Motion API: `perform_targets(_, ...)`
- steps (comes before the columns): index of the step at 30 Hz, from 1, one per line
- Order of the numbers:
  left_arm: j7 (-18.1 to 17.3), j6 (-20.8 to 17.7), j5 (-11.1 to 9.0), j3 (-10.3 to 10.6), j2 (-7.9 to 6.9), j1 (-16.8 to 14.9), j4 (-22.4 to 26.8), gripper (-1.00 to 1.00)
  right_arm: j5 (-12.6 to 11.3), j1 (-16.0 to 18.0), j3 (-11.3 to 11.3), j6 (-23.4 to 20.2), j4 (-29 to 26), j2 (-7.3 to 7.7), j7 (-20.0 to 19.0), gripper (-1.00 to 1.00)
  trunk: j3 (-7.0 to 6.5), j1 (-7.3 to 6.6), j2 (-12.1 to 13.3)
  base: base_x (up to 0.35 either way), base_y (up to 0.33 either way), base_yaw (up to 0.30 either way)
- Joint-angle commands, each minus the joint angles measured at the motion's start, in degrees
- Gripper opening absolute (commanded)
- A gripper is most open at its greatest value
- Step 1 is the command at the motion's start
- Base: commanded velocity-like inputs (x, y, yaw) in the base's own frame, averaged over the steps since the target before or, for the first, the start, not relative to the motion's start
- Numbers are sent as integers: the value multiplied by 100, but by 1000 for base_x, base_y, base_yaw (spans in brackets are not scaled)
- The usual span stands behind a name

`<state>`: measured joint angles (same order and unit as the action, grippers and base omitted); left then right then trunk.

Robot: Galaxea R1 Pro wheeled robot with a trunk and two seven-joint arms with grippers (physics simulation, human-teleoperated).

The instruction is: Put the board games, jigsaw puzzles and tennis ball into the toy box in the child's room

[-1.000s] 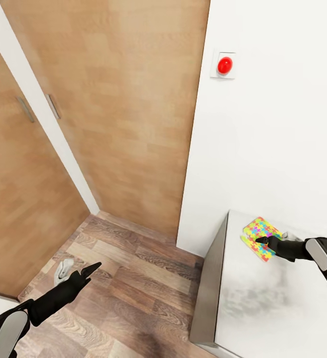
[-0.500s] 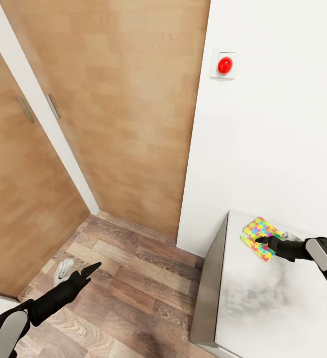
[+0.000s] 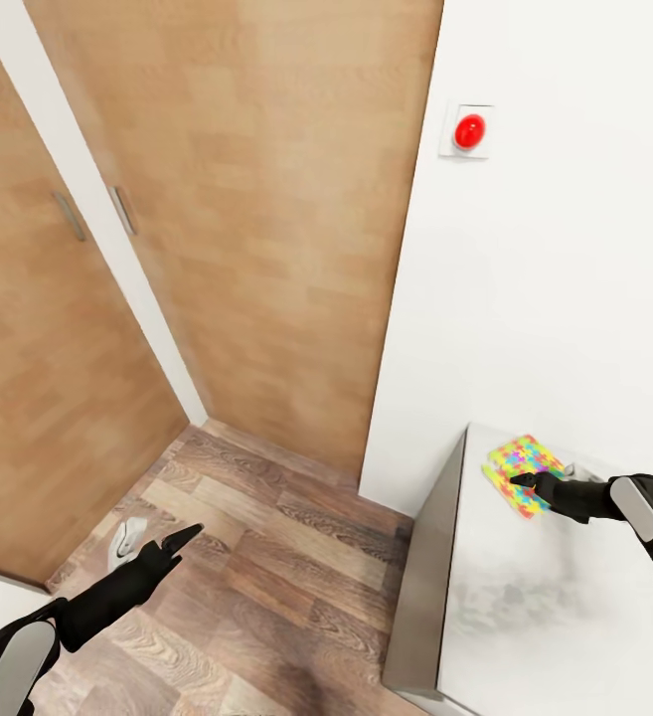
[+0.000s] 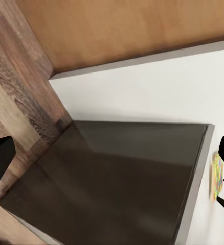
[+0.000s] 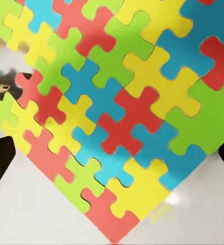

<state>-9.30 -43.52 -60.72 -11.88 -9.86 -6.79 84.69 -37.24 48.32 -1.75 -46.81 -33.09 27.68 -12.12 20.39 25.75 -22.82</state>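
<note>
Wooden wardrobe doors (image 3: 217, 229) are filling most of the head view, running down to a wood-plank floor (image 3: 266, 557), with a white wall (image 3: 565, 298) beside them carrying a red button (image 3: 469, 130). Pale grey worktop (image 3: 525, 617) with a dark grey side panel (image 4: 122, 178) is standing against that wall. Near the worktop's far edge, by its corner next to the wall, a jigsaw puzzle (image 3: 521, 473) of red, yellow, green and blue pieces is lying flat. The right hand (image 3: 527, 482) is reaching over the puzzle's near edge; in the right wrist view the puzzle (image 5: 117, 107) is sitting between the spread fingers, so the hand is released and not yet grasping it. The left hand (image 3: 175, 544) is hanging over the floor, well apart from the worktop, its fingers spread wide. The small white thing just beside it is part of the same hand.
</note>
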Motion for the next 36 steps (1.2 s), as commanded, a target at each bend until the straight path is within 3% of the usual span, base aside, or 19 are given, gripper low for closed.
perform_targets(1, -20, -34, 8, -8, 1, -6, -1, 100, 33, 2, -19, -28, -3, 0, -36, 100, 9, 3, -10, 0, 0, 230)
perform_targets(18, -20, -33, 8, -8, 1, -6, 3, 100, 33, 2, -16, -37, -9, 0, -43, 100, 9, 3, -10, 0, 0, 263)
perform_targets(36, -20, -32, 8, -8, 1, -6, -1, 100, 33, 2, -18, -45, -24, 7, -51, 100, 9, 3, -10, 0, 0, 48)
